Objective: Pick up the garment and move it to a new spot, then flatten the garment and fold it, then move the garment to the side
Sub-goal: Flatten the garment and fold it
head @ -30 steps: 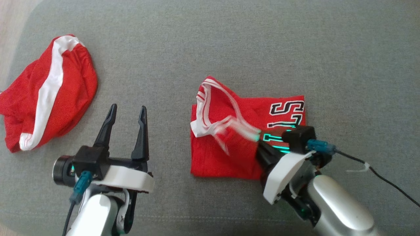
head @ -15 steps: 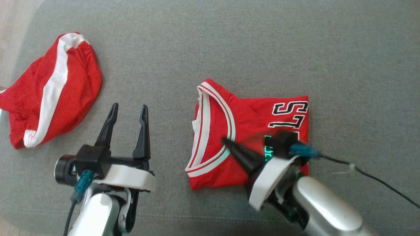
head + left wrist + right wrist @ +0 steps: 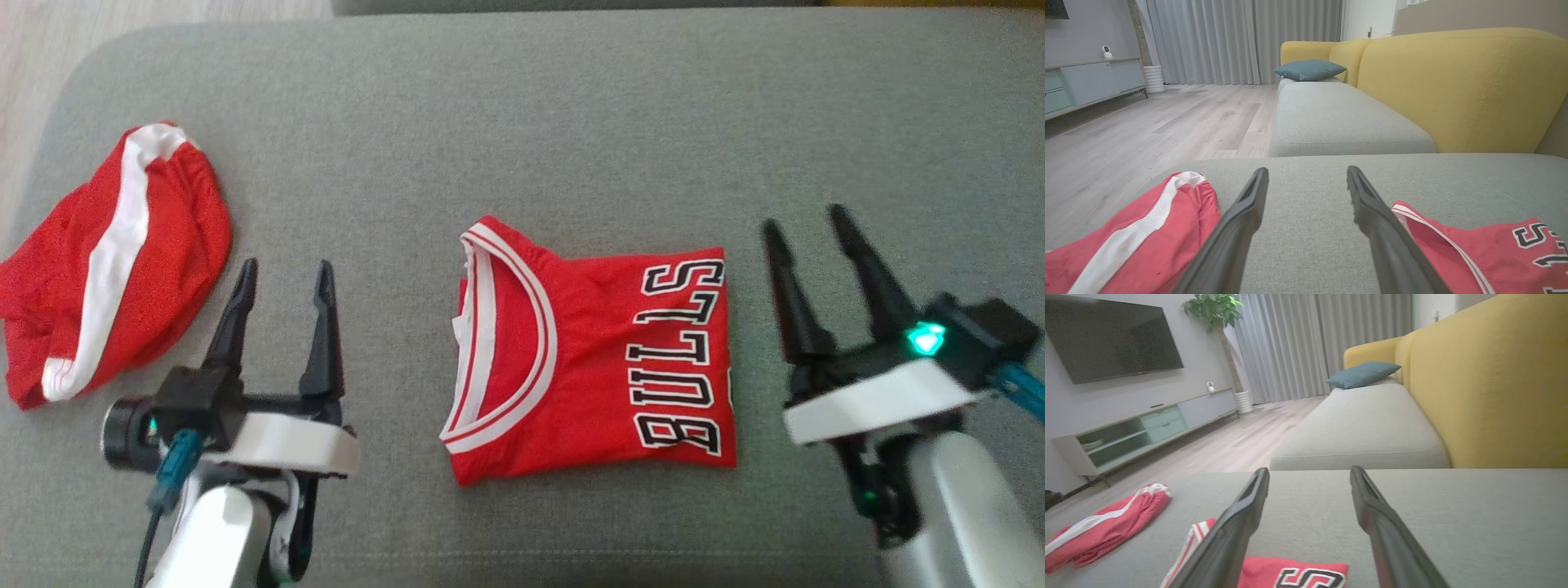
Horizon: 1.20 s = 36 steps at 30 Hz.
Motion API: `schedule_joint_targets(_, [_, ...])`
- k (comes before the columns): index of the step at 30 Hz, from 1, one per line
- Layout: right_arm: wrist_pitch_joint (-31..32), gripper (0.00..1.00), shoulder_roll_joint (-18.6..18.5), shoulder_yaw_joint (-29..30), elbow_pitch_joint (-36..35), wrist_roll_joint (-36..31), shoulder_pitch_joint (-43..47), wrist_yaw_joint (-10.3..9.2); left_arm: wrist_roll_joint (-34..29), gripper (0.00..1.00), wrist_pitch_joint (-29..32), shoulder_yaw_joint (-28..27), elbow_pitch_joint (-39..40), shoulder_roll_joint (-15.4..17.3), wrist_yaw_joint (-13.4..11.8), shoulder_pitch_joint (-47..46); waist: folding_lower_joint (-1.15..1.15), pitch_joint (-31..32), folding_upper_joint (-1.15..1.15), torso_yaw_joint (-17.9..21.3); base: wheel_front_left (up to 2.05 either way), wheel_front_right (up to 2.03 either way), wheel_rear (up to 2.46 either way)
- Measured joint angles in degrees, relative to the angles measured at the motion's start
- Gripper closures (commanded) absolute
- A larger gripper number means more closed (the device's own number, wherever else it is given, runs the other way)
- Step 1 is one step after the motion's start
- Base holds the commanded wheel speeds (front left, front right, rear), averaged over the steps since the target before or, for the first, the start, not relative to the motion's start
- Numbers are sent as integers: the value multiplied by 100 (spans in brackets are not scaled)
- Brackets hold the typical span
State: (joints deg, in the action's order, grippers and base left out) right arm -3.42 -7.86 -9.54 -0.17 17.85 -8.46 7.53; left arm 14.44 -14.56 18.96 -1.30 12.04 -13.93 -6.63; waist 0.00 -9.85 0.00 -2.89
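Note:
A red jersey garment [image 3: 588, 359] with white trim and black lettering lies folded flat on the grey cushion [image 3: 522, 122], mid-view in the head camera. It also appears at the lower right of the left wrist view as the garment [image 3: 1486, 253], and low in the right wrist view as the garment [image 3: 1294, 575]. My left gripper [image 3: 283, 278] hovers open to its left. My right gripper [image 3: 804, 220] hovers open to its right. Neither touches the cloth. Each wrist view shows its own parted fingers, left gripper [image 3: 1307, 173] and right gripper [image 3: 1309, 473], with nothing between them.
Crumpled red shorts [image 3: 114, 261] with a white stripe lie at the cushion's left end. A yellow sofa back [image 3: 1461, 85] rises behind, with a second grey seat [image 3: 1339, 118] and a teal pillow [image 3: 1308, 68]. Wooden floor [image 3: 1147, 126] lies past the left edge.
My right gripper let go of the garment's neckline, opened and drew back to the right. The garment now lies folded flat. The head camera shifted slightly.

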Motion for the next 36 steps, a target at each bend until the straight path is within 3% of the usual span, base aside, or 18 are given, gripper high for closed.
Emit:
schedule_joint_targets(9, [469, 0, 90, 829, -614, -359, 874, 0, -18, 0, 56, -73, 112, 164, -77, 423, 0, 384, 0, 175, 0, 0, 0])
schedule_joint_targets(22, [936, 0, 348, 1043, -1017, -528, 1745, 0, -16, 0, 299, -58, 204, 391, -179, 1102, 0, 966, 0, 298, 0, 0, 0])
schedule_joint_targets(36, [1109, 0, 383, 1169, -1183, -541, 1995, 0, -15, 0, 491, 48, 315, 485, -263, 1354, 0, 1127, 0, 329, 0, 0, 0])
